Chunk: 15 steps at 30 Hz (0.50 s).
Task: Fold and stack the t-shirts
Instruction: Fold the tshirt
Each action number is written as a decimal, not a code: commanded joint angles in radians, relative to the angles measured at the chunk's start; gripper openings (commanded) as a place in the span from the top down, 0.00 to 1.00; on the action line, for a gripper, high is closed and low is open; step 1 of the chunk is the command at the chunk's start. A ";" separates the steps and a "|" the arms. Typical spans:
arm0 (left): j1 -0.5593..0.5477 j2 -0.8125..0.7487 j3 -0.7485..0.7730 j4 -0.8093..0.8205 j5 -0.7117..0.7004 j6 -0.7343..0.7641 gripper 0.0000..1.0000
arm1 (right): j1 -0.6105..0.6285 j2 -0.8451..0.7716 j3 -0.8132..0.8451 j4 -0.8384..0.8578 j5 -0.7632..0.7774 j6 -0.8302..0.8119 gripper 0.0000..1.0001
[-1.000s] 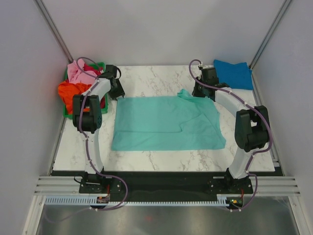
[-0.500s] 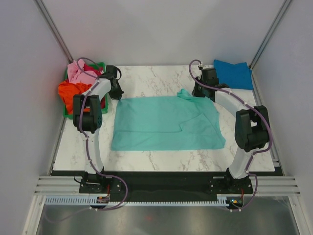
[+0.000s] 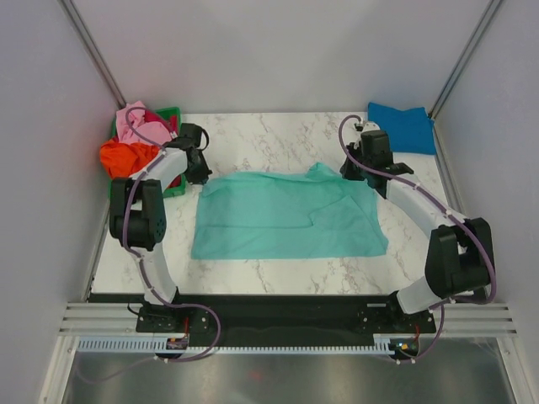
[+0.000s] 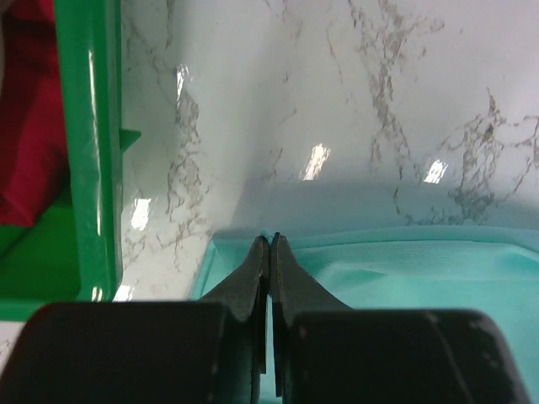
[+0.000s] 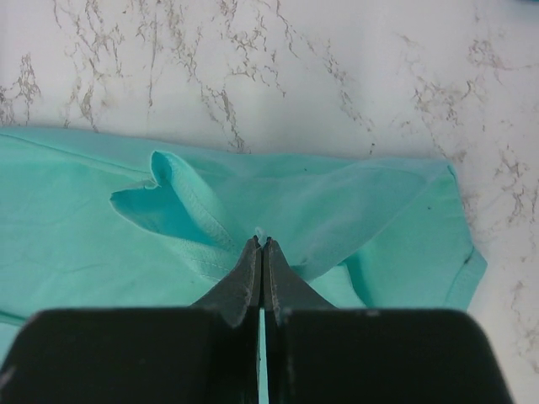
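A mint-teal t-shirt (image 3: 286, 215) lies spread flat on the marble table. My left gripper (image 3: 204, 175) is shut on its far left corner; the left wrist view shows the fingertips (image 4: 269, 240) pinched on the teal edge (image 4: 404, 269). My right gripper (image 3: 354, 171) is shut on the far right edge by the sleeve; the right wrist view shows the tips (image 5: 260, 241) pinching a raised fold of teal cloth (image 5: 337, 202). A folded bright blue t-shirt (image 3: 402, 126) lies at the back right corner. Pink (image 3: 135, 120), orange (image 3: 122, 156) and red shirts are heaped at the back left.
A green plastic crate (image 3: 173, 113) at the back left holds the heaped shirts; its wall (image 4: 93, 151) is close to my left gripper, with red cloth (image 4: 29, 126) inside. Grey walls enclose the table (image 3: 269, 135) on three sides.
Both grippers have moved a little toward me and outward at the shirt's far edge. The far edge and the sleeve near the right gripper are now lifted and drawn out.
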 commanded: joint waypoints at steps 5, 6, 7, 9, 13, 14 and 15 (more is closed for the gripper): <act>-0.013 -0.176 -0.108 0.055 -0.056 -0.023 0.98 | 0.002 -0.175 -0.138 0.042 0.020 0.031 1.00; -0.015 -0.215 -0.137 0.055 -0.067 -0.025 0.98 | 0.004 -0.198 -0.155 0.042 0.017 0.037 1.00; -0.015 -0.235 -0.149 0.053 -0.076 -0.025 0.98 | 0.004 -0.209 -0.184 0.045 0.015 0.040 1.00; -0.018 -0.268 -0.190 0.052 -0.110 -0.022 0.98 | 0.004 -0.242 -0.213 0.050 0.020 0.047 1.00; -0.024 -0.347 -0.252 0.053 -0.179 -0.012 0.98 | 0.002 -0.305 -0.293 0.058 0.073 0.076 1.00; -0.026 -0.351 -0.261 0.053 -0.191 -0.009 0.98 | 0.004 -0.336 -0.308 0.067 0.091 0.082 1.00; -0.027 -0.356 -0.270 0.053 -0.196 -0.008 0.98 | 0.004 -0.351 -0.323 0.071 0.101 0.091 1.00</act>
